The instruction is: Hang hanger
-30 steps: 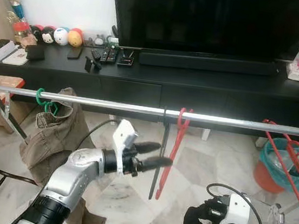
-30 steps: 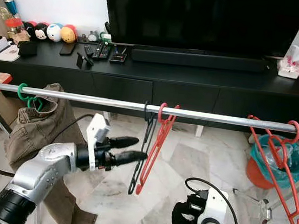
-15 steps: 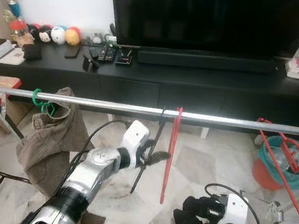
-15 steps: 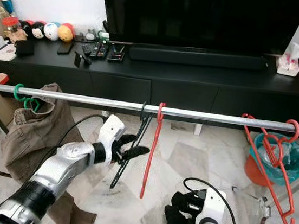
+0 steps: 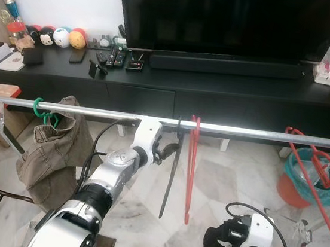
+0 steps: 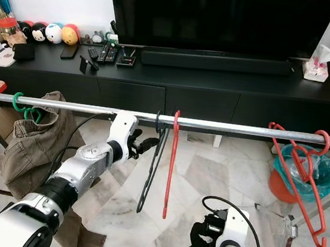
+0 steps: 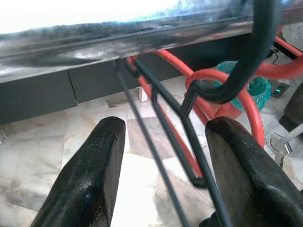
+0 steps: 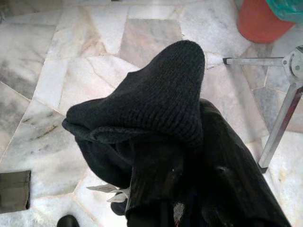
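Here, black hanger (image 5: 174,161) on rail (image 5: 242,132), left tool (image 5: 169,150) spread apart, just beside it.

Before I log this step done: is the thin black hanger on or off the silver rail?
On: the thin black hanger hooks over the silver rail, beside the open left gripper.

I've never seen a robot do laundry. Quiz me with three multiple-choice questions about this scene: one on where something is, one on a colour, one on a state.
1. Where does the black hanger hang?
A. On the metal rail
B. On the TV stand
C. On the floor

2. What colour is the hanger right beside it?
A. Green
B. Red
C. White

3. How are the left tool's fingers?
A. Shut on the rail
B. Clamped on trousers
C. Open, either side of the black hanger

Answers: 1 A, its hook sits over the rail. 2 B, the red hanger hangs next to it. 3 C, the left wrist view shows a gap between the fingers.
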Robot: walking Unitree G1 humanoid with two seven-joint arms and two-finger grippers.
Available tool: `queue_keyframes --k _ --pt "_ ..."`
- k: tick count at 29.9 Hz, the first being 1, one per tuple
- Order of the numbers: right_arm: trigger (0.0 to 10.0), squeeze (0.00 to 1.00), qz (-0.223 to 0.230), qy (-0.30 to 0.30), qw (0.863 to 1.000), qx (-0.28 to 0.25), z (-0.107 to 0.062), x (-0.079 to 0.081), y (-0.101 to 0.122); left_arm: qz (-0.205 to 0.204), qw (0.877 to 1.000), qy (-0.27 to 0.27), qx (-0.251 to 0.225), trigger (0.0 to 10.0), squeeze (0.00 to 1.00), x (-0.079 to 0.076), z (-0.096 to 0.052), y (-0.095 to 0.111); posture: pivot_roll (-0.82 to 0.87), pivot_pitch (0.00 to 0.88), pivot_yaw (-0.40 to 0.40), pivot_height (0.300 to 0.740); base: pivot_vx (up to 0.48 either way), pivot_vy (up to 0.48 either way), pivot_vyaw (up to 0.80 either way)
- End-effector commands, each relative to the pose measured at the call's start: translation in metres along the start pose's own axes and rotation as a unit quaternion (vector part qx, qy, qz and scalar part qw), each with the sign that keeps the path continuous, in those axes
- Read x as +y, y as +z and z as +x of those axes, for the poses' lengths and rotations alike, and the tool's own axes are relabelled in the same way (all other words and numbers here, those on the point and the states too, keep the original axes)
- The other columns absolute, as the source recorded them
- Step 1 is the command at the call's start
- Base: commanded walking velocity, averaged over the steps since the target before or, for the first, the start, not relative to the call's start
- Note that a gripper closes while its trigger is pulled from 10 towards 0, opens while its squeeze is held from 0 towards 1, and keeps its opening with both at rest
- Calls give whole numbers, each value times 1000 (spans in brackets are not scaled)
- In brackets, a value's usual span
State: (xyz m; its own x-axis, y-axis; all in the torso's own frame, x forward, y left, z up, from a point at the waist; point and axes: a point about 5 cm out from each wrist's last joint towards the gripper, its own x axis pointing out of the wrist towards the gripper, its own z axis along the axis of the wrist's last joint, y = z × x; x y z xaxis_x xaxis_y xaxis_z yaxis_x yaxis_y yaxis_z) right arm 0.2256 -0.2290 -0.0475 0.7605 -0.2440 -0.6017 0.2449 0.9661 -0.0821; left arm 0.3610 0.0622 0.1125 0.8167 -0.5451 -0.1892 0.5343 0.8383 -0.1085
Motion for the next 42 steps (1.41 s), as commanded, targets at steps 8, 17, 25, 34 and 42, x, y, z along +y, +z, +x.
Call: queue_keyframes --k 8,17,25,34,42 --pt "10000 0 1 -2 1000 -5 0 -1 2 -4 999 30 -11 10000 0 7 3 1 -26 0 105 740 0 0 0" --pt "10000 0 5 -9 1000 -5 0 -4 1 86 992 87 7 10000 0 37 -20 -20 -30 0 109 740 0 0 0" --pt "10000 0 -2 -8 1000 2 -1 -7 -3 73 983 148 78 10000 0 70 -63 -75 -9 0 89 740 0 0 0" --pt "10000 0 1 -6 1000 8 -1 -5 -4 52 948 214 232 10000 0 82 -116 -146 -27 0 84 740 0 0 0" --pt "10000 0 -5 -11 1000 23 -5 -13 -14 28 905 254 339 10000 0 87 -171 -192 -33 0 68 740 0 0 0"
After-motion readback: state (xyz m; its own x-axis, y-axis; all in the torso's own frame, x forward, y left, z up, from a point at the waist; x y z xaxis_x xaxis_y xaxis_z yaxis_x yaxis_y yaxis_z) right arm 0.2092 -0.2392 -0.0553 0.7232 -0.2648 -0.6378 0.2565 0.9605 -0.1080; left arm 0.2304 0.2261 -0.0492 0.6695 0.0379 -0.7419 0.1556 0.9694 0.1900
